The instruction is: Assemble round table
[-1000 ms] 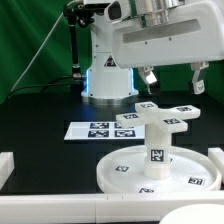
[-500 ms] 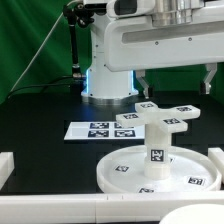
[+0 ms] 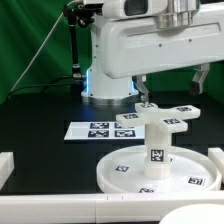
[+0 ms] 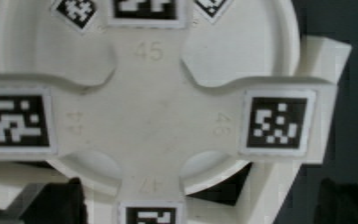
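Observation:
The round table's parts stand stacked near the table's front. The rimmed round disc point(image 3: 125, 172) lies flat, and the short thick leg point(image 3: 157, 140) stands upright on its middle. The cross-shaped foot piece point(image 3: 160, 114) sits on top of the leg. My gripper point(image 3: 172, 86) hangs open above the foot piece, clear of it, holding nothing. In the wrist view the tagged foot piece point(image 4: 158, 110) fills the picture, with the disc point(image 4: 314, 55) behind it. The gripper point(image 4: 176, 198) shows only as dark blurred fingers either side of one cross arm.
The marker board point(image 3: 95, 130) lies flat behind the disc, toward the exterior view's left. White blocks stand at the left edge point(image 3: 5, 165) and right edge point(image 3: 217, 160), and a white rail point(image 3: 60, 207) runs along the front. The arm's base point(image 3: 107, 85) stands at the back.
The gripper has turned nearly in place over the stacked parts. The gripper stays open, and the table parts have not moved.

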You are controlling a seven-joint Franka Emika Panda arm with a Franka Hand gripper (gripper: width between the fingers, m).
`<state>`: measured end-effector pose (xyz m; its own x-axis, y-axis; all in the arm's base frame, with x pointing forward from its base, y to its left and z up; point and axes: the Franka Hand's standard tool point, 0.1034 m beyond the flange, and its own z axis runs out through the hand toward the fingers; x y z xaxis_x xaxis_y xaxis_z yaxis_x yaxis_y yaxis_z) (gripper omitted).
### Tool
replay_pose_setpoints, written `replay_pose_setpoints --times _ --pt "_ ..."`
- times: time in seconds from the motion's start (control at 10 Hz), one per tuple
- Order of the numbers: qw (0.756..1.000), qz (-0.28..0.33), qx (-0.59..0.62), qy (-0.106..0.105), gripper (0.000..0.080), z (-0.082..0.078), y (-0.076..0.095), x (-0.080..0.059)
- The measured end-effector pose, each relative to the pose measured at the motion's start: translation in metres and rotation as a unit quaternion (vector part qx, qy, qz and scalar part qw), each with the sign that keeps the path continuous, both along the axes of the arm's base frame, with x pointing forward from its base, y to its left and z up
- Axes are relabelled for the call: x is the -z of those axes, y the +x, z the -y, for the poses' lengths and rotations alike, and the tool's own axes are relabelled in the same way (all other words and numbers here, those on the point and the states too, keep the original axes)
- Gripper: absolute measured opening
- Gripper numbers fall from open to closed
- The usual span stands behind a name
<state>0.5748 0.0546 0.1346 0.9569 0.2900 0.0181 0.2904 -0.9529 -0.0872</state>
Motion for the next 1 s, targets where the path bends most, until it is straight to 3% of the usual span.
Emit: replay_pose_setpoints --times 0.4,0.7,1.0 --pt "0.986 0.009 -0.168 -0.003 0.0649 0.0022 0.0022 0.0029" --pt "0.956 0.009 -0.293 -0.012 0.0649 0.0052 0.0004 0.0059" --pt "0.953 0.008 -0.302 -0.013 0.0649 0.0095 -0.0043 0.0113"
